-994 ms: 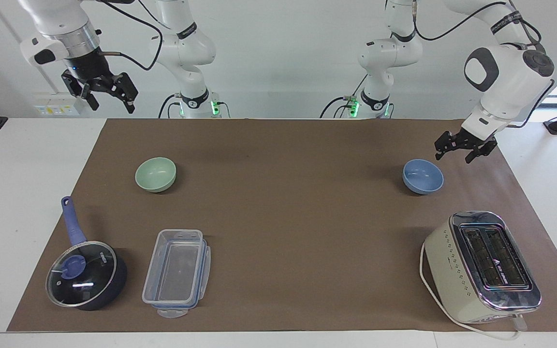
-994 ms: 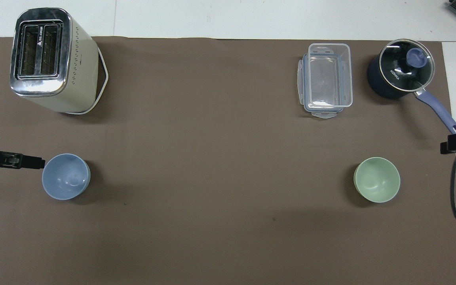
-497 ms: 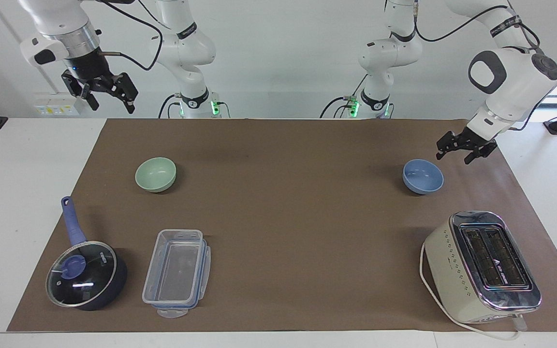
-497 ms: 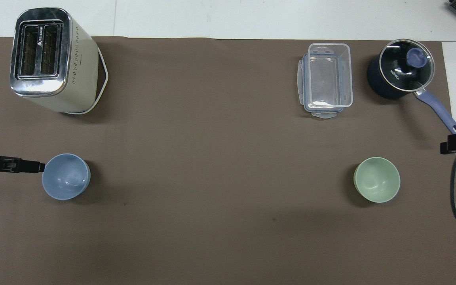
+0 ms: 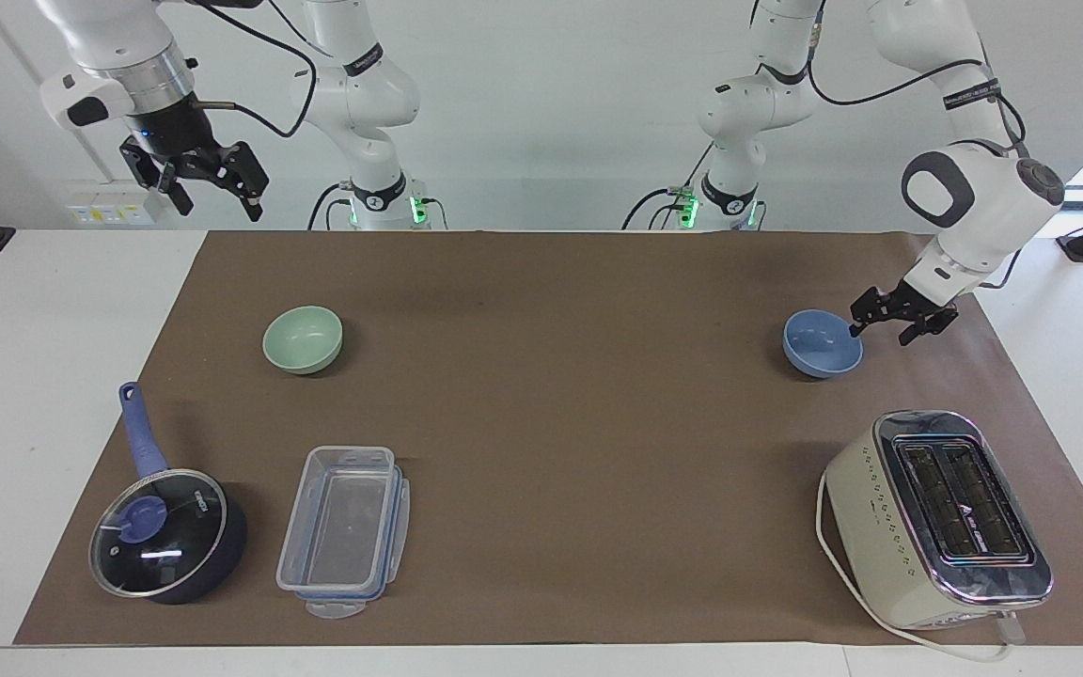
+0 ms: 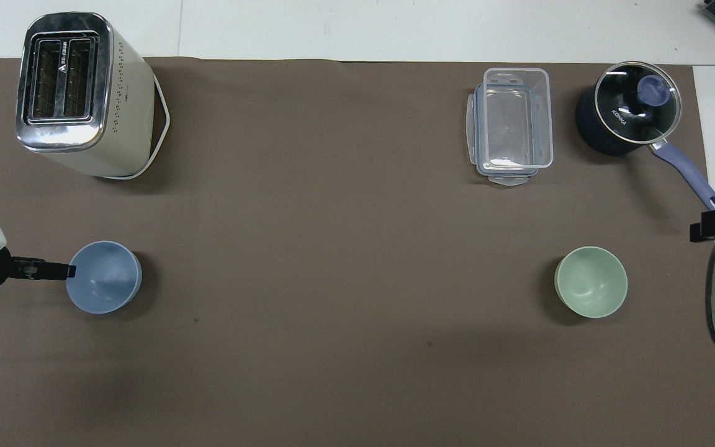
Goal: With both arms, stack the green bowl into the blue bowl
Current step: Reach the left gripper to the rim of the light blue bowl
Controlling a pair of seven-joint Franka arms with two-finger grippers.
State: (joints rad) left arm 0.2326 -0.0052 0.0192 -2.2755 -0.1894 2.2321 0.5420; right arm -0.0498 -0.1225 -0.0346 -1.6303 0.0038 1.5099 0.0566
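Note:
The blue bowl [image 5: 822,346] [image 6: 104,276] stands upright on the brown mat toward the left arm's end of the table. My left gripper [image 5: 882,334] [image 6: 69,270] is low at that bowl's outer edge. It is open, with one fingertip over the rim and the other outside it. The green bowl [image 5: 303,338] [image 6: 591,282] sits upright toward the right arm's end, with nothing touching it. My right gripper [image 5: 218,202] waits high above the green bowl's end of the table, open and holding nothing.
A cream toaster [image 5: 936,517] [image 6: 78,93] with a white cord stands farther from the robots than the blue bowl. A clear plastic container [image 5: 344,531] [image 6: 512,124] and a dark blue lidded saucepan [image 5: 165,531] [image 6: 627,118] lie farther out than the green bowl.
My left gripper has come down and slid toward the blue bowl until it reaches the rim. Both bowls and the right arm have stayed where they were.

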